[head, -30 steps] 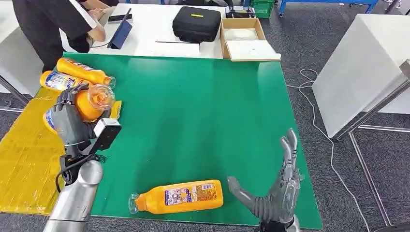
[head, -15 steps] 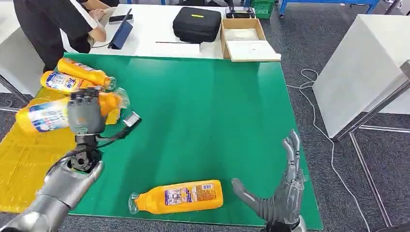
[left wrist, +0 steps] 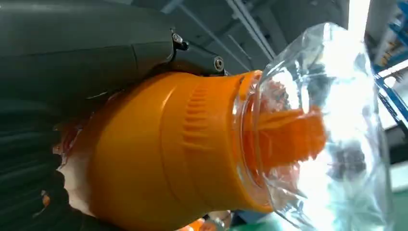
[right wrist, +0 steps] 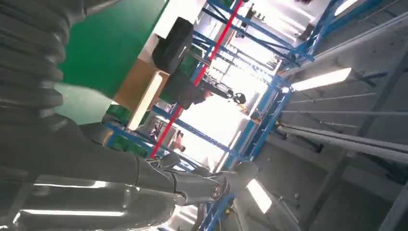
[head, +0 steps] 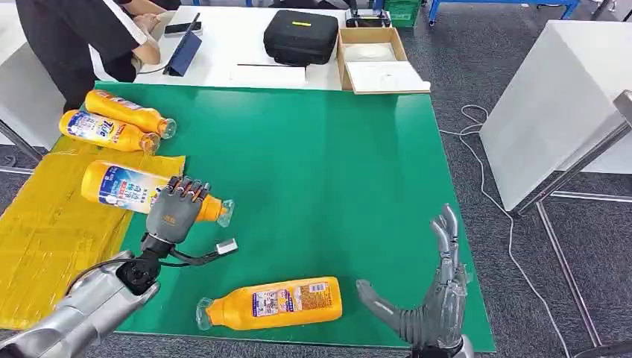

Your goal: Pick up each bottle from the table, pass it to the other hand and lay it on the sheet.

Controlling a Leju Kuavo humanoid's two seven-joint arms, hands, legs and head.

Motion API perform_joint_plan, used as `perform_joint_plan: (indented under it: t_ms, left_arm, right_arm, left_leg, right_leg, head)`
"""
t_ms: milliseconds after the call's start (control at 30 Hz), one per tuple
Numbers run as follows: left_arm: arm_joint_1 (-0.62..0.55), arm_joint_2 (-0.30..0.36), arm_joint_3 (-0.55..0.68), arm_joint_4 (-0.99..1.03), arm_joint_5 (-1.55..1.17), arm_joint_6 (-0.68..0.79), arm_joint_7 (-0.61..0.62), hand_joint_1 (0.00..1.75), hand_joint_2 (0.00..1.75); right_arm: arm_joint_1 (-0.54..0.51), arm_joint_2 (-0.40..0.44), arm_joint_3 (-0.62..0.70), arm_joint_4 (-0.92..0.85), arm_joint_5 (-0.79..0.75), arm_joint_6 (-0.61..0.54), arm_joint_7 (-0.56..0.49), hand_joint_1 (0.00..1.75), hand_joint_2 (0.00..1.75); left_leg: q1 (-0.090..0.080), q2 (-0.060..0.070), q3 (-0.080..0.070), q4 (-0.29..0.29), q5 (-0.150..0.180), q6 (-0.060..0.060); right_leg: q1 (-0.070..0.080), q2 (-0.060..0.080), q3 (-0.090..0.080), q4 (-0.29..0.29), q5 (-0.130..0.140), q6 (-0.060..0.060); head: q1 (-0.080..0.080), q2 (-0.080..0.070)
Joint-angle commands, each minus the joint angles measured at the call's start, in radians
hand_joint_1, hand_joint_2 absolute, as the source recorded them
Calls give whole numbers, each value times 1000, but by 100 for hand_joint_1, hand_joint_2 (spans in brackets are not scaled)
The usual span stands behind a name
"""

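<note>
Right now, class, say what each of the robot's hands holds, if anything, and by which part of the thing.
The left hand grips an orange bottle near its neck, just behind the clear cap. The right hand holds nothing; its fingers are spread.

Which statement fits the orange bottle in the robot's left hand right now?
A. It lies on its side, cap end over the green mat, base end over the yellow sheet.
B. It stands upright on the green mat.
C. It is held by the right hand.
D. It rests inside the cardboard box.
A: the left hand grips the orange bottle near its neck, lying across the edge between the yellow sheet and the green mat.
</note>
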Motion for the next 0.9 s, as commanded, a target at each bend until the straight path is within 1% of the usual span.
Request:
perform_joint_plan:
  t_ms: [33, 67, 100, 133, 200, 233, 267, 300, 333, 367, 400, 433, 467, 567, 600, 633, 767, 800, 833, 867, 900]
  left_arm:
    - [43, 8, 147, 179, 1, 3, -189, 175, 175]
    - [43, 7, 162, 187, 1, 3, -199, 175, 175]
    - [39, 3, 177, 208, 1, 3, -204, 175, 175]
    - [35, -1, 190, 219, 1, 3, -208, 175, 175]
    - [41, -8, 258, 227, 1, 3, -225, 175, 175]
    - [52, -19, 339, 232, 4, 3, -242, 175, 175]
    - [52, -19, 339, 232, 4, 3, -242, 175, 175]
    - [65, -25, 433, 241, 38, 3, -280, 175, 175]
    - [70, -25, 470, 247, 47, 3, -302, 175, 175]
    - [71, -33, 527, 262, 53, 3, -327, 175, 175]
    - [66, -46, 620, 292, 79, 3, -358, 175, 175]
    - [66, -46, 620, 292, 79, 3, -358, 175, 175]
    - [53, -49, 656, 321, 109, 3, -377, 175, 175]
    - [53, -49, 656, 321, 109, 3, -377, 175, 175]
    - [53, -49, 656, 321, 109, 3, -377, 175, 175]
    - [53, -49, 656, 321, 109, 3, -377, 175, 175]
    - [53, -49, 656, 321, 109, 3, -377, 175, 175]
    - [53, -49, 656, 321, 109, 3, -377, 175, 175]
    - [53, -49, 656, 321, 109, 3, -377, 175, 175]
    - [43, -51, 674, 330, 114, 3, -381, 175, 175]
    - [41, -59, 722, 329, 116, 3, -399, 175, 175]
  right_arm:
    - [-50, 25, -31, 99, 0, 53, 10, 0, 175]
    - [-53, 29, -33, 105, 0, 58, 10, 0, 175]
    - [-59, 36, -31, 112, 3, 64, 13, 0, 175]
    - [-63, 39, -31, 115, 5, 67, 15, 0, 175]
    - [-70, 48, -32, 121, 11, 77, 21, 0, 175]
    - [-74, 51, -33, 129, 12, 92, 27, 0, 175]
    - [-74, 51, -33, 129, 12, 92, 27, 0, 175]
    - [-79, 56, -34, 145, 15, 105, 30, 0, 175]
    - [-83, 60, -34, 155, 15, 109, 29, 0, 175]
    - [-86, 63, -35, 163, 14, 114, 26, 0, 175]
    - [-90, 68, -37, 173, 14, 121, 25, 0, 175]
    - [-90, 68, -37, 173, 14, 121, 25, 0, 175]
    - [-93, 70, -37, 179, 12, 126, 25, 0, 175]
    - [-93, 70, -37, 179, 12, 126, 25, 0, 175]
    - [-93, 70, -37, 179, 12, 126, 25, 0, 175]
    - [-93, 70, -37, 179, 12, 126, 25, 0, 175]
    - [-93, 70, -37, 179, 12, 126, 25, 0, 175]
    - [-93, 70, -37, 179, 12, 126, 25, 0, 175]
    - [-93, 70, -37, 179, 12, 126, 25, 0, 175]
    - [-92, 69, -39, 180, 12, 128, 25, 0, 175]
    - [-88, 71, -42, 180, 12, 133, 25, 0, 175]
  left_leg:
    - [0, 3, 6, -2, -2, -3]
    - [0, 4, 8, -2, -2, -4]
    - [1, 3, 4, -1, -1, -3]
    - [1, 2, 5, -1, -1, -3]
    - [2, 1, 6, -1, -2, -4]
    - [2, 1, 3, -1, 0, -3]
    - [2, 1, 4, -1, -1, -3]
    - [3, 1, 4, -1, -1, -3]
    - [3, 2, 2, -1, 0, -3]
    - [3, 2, 4, -1, 0, -3]
    - [3, 2, 5, -1, -1, -4]
    - [3, 2, 3, -1, 0, -3]
    - [3, 3, 5, -1, -1, -4]
    - [3, 1, 3, -1, 1, -3]
    - [3, 0, 5, -1, 0, -4]
    - [3, 0, 3, -1, 1, -3]
    - [3, -1, 6, -1, 0, -4]
    - [3, -1, 4, -1, 0, -3]
    - [3, -1, 5, -1, 0, -4]
    - [3, -1, 4, -1, 0, -4]
    - [3, -1, 5, -1, 0, -4]
  right_leg:
    - [0, 3, 5, -1, -1, -1]
    - [0, 4, 6, -1, -1, -1]
    - [1, 3, 3, -1, 1, -2]
    - [1, 2, 4, -1, 0, -2]
    - [1, 1, 5, 0, -1, -2]
    - [1, 0, 3, -1, 0, -2]
    - [1, 0, 4, -1, 0, -2]
    - [1, 0, 4, -1, 0, -2]
    - [1, 1, 2, -1, 1, -2]
    - [1, 2, 3, -1, 1, -2]
    - [1, 1, 5, -1, 0, -2]
    - [1, 2, 3, -1, 1, -2]
    - [1, 2, 4, -1, 0, -3]
    - [1, 0, 2, -1, 1, -2]
    - [1, -1, 5, -1, 0, -2]
    - [1, -1, 3, -1, 1, -2]
    - [1, -2, 6, -1, -1, -2]
    - [0, -1, 4, -1, 0, -2]
    - [1, -2, 5, -1, 0, -2]
    - [0, -1, 4, -1, 0, -2]
    - [0, -2, 5, -1, -1, -2]
  head:
    - [0, 0]
    - [0, 0]
    - [0, 0]
    - [0, 0]
    - [0, 0]
    - [0, 0]
    - [0, 0]
    - [0, 0]
    - [0, 0]
    - [0, 0]
    - [0, 0]
    - [0, 0]
    - [0, 0]
    - [0, 0]
    - [0, 0]
    - [0, 0]
    - [0, 0]
    - [0, 0]
    - [0, 0]
    - [0, 0]
    - [0, 0]
